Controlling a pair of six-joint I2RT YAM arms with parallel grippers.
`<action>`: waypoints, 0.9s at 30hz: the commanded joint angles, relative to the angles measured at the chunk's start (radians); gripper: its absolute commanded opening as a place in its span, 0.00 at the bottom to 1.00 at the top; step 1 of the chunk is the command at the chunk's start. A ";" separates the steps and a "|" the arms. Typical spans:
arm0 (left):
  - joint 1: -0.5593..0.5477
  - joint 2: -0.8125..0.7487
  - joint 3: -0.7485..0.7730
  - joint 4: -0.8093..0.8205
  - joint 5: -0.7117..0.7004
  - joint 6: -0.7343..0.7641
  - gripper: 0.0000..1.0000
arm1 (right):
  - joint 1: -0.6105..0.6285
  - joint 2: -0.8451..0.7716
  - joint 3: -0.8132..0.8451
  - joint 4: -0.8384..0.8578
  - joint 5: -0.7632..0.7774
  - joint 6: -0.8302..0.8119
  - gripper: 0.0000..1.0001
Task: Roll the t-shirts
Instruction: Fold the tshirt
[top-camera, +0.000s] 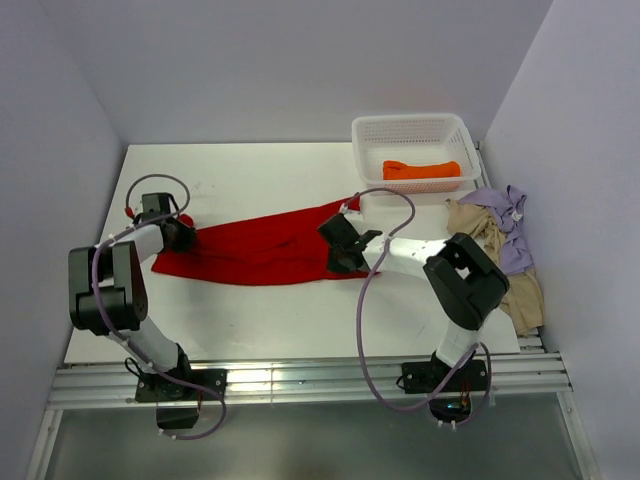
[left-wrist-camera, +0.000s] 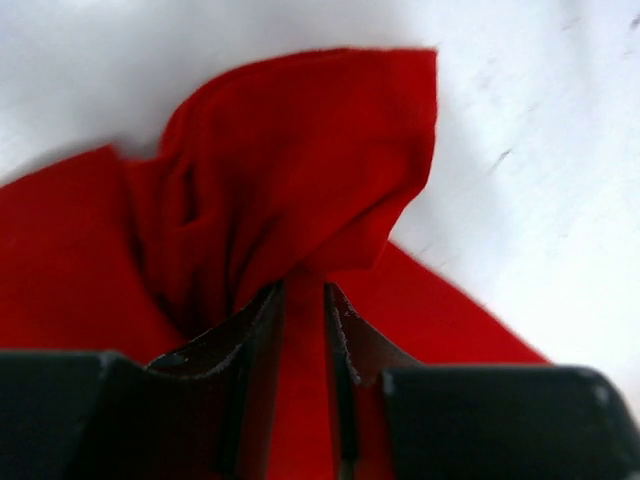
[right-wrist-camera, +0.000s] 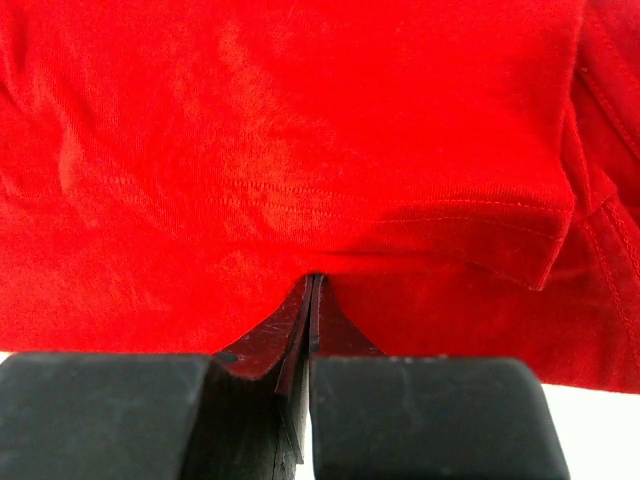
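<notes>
From above, a white table (top-camera: 250, 320) sits in a booth of pale lavender walls (top-camera: 300, 70). A white mesh basket (top-camera: 410, 122) stands beyond the right gripper (top-camera: 340, 245) and to its right, with a rolled orange t-shirt (top-camera: 422, 170) inside. A crumpled beige t-shirt (top-camera: 520, 290) and a lavender t-shirt (top-camera: 510, 235) lie heaped further to that gripper's right, at the table edge. The red t-shirt (top-camera: 260, 250) lies stretched on the table between the two grippers, its left end at the left gripper (top-camera: 183, 236) and its right end at the right gripper. In the left wrist view, bare white table (left-wrist-camera: 540, 150) shows ahead and to the right of the left gripper (left-wrist-camera: 303, 290). This gripper's jaws stand a narrow slot apart with a band of the red t-shirt (left-wrist-camera: 300, 150) running between them, but it does not yet grip the cloth, which bunches into a peaked fold just ahead of the tips. In the right wrist view, the red t-shirt (right-wrist-camera: 300, 130) fills nearly everything ahead of the right gripper (right-wrist-camera: 312, 280), and a stitched hem crosses just beyond the tips. A sliver of table (right-wrist-camera: 590, 420) shows at the lower right. The jaws are pressed fully together and appear to nip the shirt's near edge.
</notes>
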 joint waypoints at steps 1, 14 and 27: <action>-0.001 -0.103 -0.058 -0.041 -0.044 0.004 0.28 | -0.032 0.064 0.085 -0.032 0.005 -0.031 0.00; -0.039 -0.520 -0.367 -0.102 -0.078 -0.093 0.29 | -0.133 0.452 0.599 -0.182 -0.042 -0.089 0.00; -0.243 -0.404 -0.388 -0.110 -0.072 -0.108 0.28 | -0.178 0.773 1.220 -0.383 -0.128 -0.218 0.00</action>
